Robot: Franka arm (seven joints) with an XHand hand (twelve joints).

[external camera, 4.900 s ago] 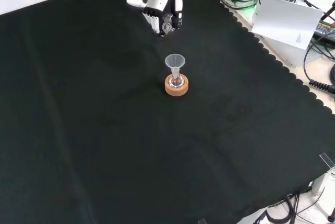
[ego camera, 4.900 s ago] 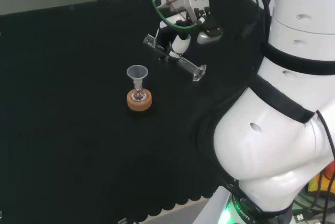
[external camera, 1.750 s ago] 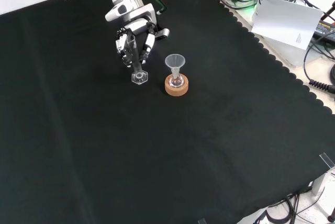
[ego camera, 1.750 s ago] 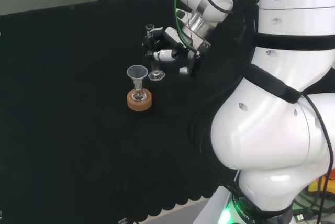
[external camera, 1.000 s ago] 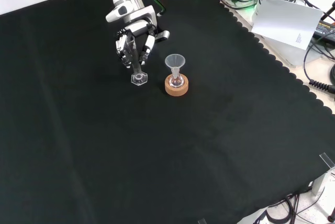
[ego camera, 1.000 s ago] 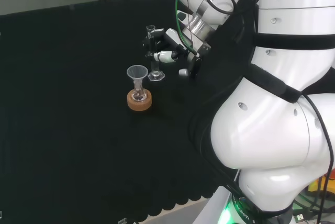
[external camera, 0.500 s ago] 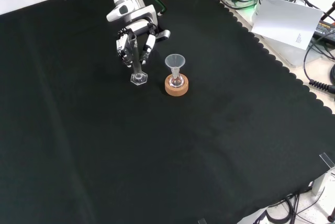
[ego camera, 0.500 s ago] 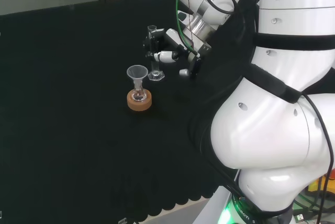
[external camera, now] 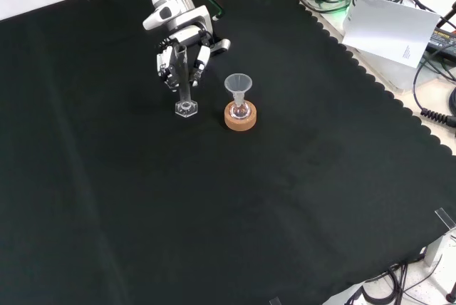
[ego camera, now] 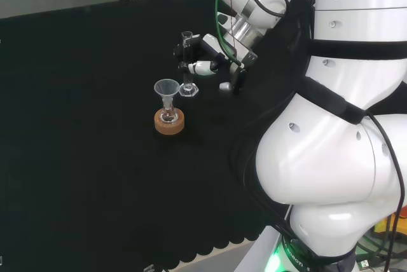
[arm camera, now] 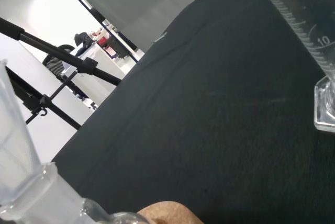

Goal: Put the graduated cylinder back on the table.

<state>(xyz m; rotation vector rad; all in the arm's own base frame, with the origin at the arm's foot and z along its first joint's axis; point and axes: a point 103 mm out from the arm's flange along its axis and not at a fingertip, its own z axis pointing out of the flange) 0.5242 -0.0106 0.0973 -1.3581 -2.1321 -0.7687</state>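
Clear glass cylinder point(external camera: 186, 91) w/ hexagonal foot and printed graduations point(arm camera: 309, 30) stands upright on the black cloth, just left of the funnel-topped flask on its cork ring in front view, upper part among the hand's curled fingers, looks empty.

the bench point(external camera: 299, 198) wears a matt black cloth. the graduated cylinder point(external camera: 185, 91) is clear and glossy with printed marks. just beside it, a clear funnel point(external camera: 238, 84) tops a small glass flask point(external camera: 239, 111) in a rough cork ring point(external camera: 240, 121). the robot hand point(external camera: 182, 52) looks like smooth black and white plastic.
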